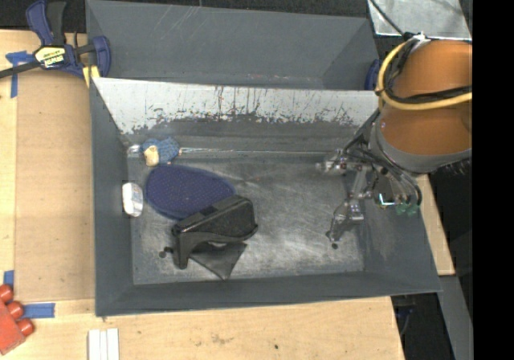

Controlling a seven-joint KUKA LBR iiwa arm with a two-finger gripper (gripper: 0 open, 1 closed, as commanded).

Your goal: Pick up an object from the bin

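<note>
**Operator:** Report position of the pincer.

**Arm:** My pincer (344, 222) is low inside the grey bin (241, 113), on the right side, over bare floor near the right wall. My wrist, with its orange cover (430, 101), sits above the bin's right rim.

**Operator:** State of the pincer?

**Arm:** Cannot tell. From this view I cannot make out whether it is open or closed, and I see no item in it.

**Operator:** Location of the pickable items?

**Arm:** All are in the left half of the bin, well apart from my pincer.
1. Black stapler-shaped tool (218, 223): front-left of centre, lying at a slant. It is the item nearest to me. A dark flat sheet (223, 260) shows under its near edge.
2. Dark blue oval pad (185, 188): lying flat just behind the black tool, and its near edge is touching or overlapped by that tool.
3. Small white-and-clear piece (132, 199): against the left wall, just beside the pad's left end.
4. Small blue-and-yellow piece (161, 150): back-left corner, near the foot of the rear wall and just behind the pad.

**Operator:** Contact status?

**Arm:** Open floor lies between my pincer and the black tool.
</note>
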